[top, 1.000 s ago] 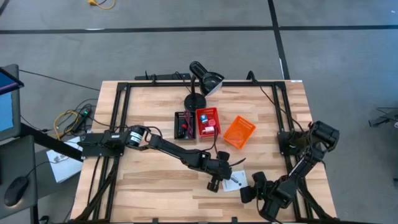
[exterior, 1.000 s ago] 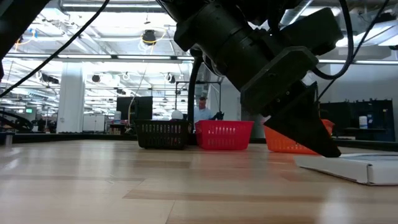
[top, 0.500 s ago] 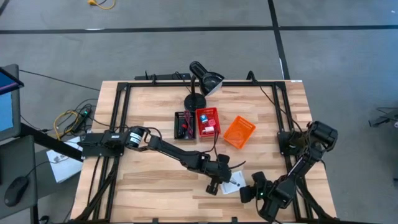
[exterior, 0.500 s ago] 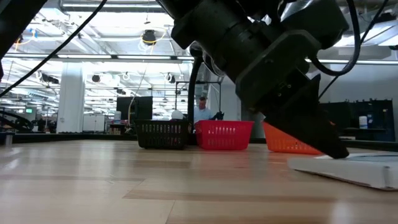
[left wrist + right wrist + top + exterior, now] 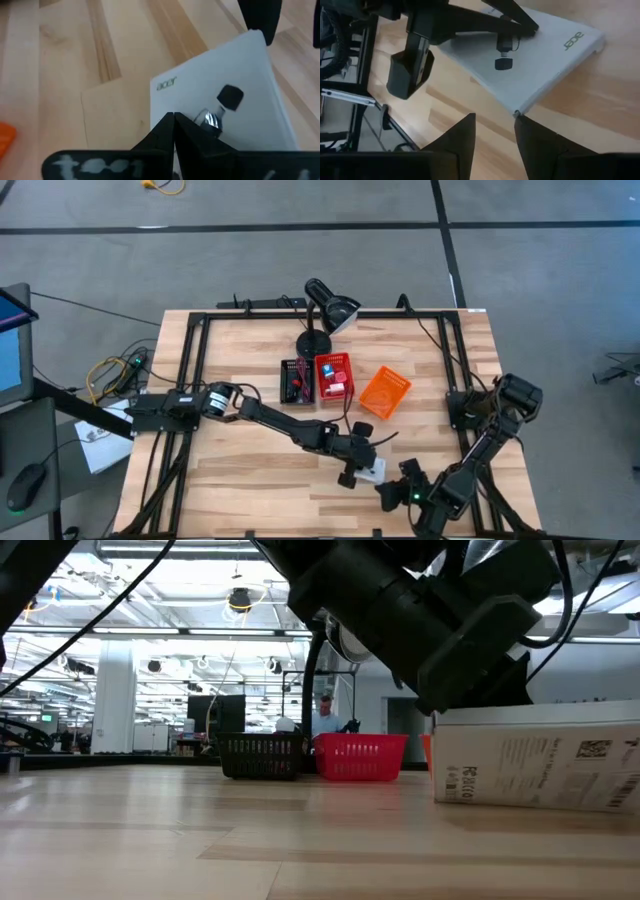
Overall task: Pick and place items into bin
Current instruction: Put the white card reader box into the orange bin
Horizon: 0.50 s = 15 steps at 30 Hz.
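White Acer box [image 5: 370, 471] sits on the counter [image 5: 240, 470] near its front edge, between the two arms, and the low view shows it standing up on one side, its printed face [image 5: 535, 770] turned toward that camera. The left pincer [image 5: 174, 122] is right at it: its fingers are clenched together at the edge of the white face that carries the Acer logo and a small black-and-silver picture, though whether they truly grip the box wall cannot be told. The right pincer [image 5: 494, 132] lies just beside the same box on the front-right, fingers released and spread, pointing at the box's near corner and apart from it. So the left arm is the nearer one, already in contact. The bins lie farther back, toward the counter's middle: a black basket [image 5: 296, 381], a red basket [image 5: 334, 375] touching it, and an orange basket [image 5: 384, 392] set at an angle nearest the box. My judgement: the carry runs away from the front edge toward the orange basket.
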Tool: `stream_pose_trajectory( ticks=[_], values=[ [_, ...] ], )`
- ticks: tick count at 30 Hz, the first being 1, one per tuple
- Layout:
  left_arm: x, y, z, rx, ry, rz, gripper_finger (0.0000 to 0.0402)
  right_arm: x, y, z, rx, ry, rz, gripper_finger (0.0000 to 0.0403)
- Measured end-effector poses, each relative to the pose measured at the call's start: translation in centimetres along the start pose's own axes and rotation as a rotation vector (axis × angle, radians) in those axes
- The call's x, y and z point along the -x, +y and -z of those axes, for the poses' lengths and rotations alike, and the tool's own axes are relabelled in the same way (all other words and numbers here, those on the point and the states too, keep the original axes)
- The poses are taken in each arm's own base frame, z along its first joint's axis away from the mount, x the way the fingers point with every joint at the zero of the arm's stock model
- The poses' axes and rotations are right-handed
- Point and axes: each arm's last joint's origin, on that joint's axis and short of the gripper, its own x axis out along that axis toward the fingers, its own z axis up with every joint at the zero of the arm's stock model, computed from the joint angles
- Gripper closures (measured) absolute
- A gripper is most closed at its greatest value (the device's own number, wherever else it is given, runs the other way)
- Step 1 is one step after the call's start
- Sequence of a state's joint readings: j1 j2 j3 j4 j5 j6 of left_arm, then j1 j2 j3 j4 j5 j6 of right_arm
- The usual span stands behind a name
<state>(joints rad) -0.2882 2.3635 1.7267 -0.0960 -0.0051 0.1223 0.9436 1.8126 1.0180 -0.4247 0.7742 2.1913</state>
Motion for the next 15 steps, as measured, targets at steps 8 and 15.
stream_pose_trajectory(
  ticks=[8, 15],
  values=[
    [0.0, 0.0, 0.0, -0.009, -0.002, 0.002, 0.0401, -0.4, 0.1, -0.5, 0.025, -0.025, 0.007, 0.0274],
    [0.6, 1.3, -0.5, -0.073, 0.036, 0.019, 0.0401, -0.4, 0.1, -0.6, 0.038, -0.049, 0.004, 0.0275]
  ],
)
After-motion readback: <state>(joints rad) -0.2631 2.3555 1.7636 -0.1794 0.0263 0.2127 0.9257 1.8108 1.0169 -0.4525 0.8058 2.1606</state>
